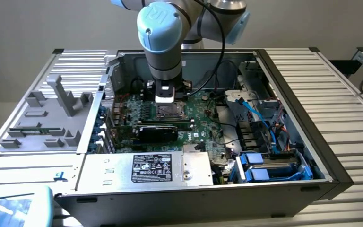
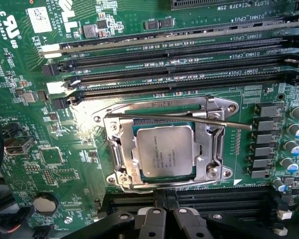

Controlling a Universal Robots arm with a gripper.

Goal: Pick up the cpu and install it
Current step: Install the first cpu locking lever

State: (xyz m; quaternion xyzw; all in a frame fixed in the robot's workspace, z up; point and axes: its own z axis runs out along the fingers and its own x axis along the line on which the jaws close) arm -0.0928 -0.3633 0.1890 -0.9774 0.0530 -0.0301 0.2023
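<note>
- The cpu (image 2: 165, 150) lies flat in the metal socket frame (image 2: 215, 144) on the green motherboard (image 2: 65, 144), beside the memory slots (image 2: 179, 59).
- The end effector (image 2: 163, 219) hovers just above the socket, clenched and holding nothing.
- In the exterior view the arm (image 1: 162, 42) reaches down into the open computer case (image 1: 295, 142).

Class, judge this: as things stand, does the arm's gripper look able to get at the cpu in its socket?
Probably yes. The gripper hangs over the cpu, whose metal top lies bare, though a thin lever crosses the socket frame beside it.
</note>
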